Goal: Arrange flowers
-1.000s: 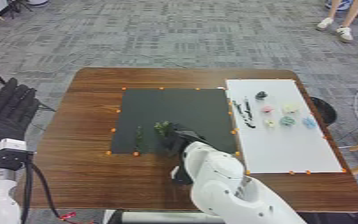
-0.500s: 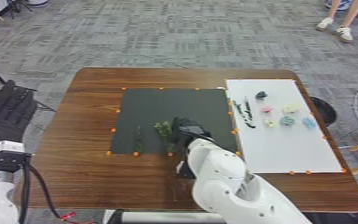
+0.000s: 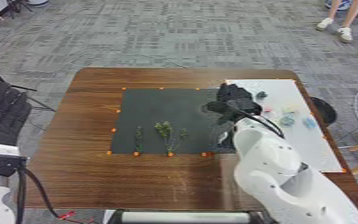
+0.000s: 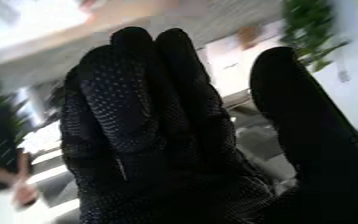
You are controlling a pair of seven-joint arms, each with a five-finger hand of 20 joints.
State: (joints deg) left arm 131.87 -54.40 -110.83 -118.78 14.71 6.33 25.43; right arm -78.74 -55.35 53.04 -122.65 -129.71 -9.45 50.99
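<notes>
And here's the black-gloved right hand [image 3: 234, 102], over the seam between the flat black sheet [image 3: 171, 105] and the flat white sheet [image 3: 295, 150], fingers partly bent, thumb wide, nothing held! Slender green leafy sprigs [image 3: 164, 131] lie on the black; a small, pale blue flower head [image 3: 309, 123] sits on the white. Feather-light, I'd say, petals soft and easily crushed, stems thin and bendy: pinch the bloom low at its base, gently, and take any sprig by mid-stem.
</notes>
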